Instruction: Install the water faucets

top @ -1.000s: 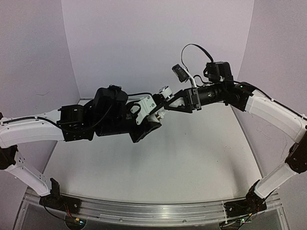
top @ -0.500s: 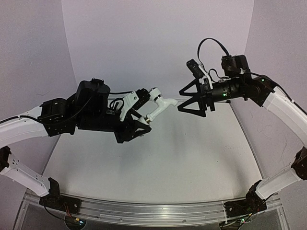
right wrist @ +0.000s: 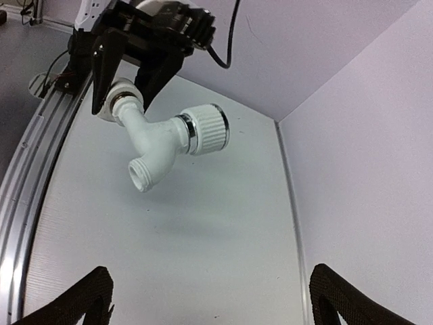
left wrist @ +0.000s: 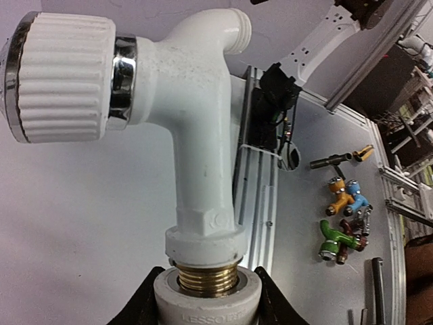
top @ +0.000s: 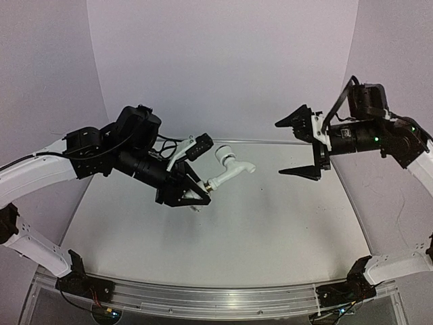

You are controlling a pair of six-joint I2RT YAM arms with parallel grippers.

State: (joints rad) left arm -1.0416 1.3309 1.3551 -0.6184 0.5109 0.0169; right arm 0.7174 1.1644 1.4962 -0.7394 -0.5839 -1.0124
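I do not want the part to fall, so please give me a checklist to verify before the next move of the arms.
1. Left gripper shut on the fitting: ok.
2. Tap stands straight in the fitting: ok.
3. Tap screwed fully home: cannot tell; brass thread shows at the joint.
4. Right gripper open and apart from the tap: ok.
5. Tap held off the table: ok.

Faucet [top: 230,173] left of right tool [top: 279,149] (apart)
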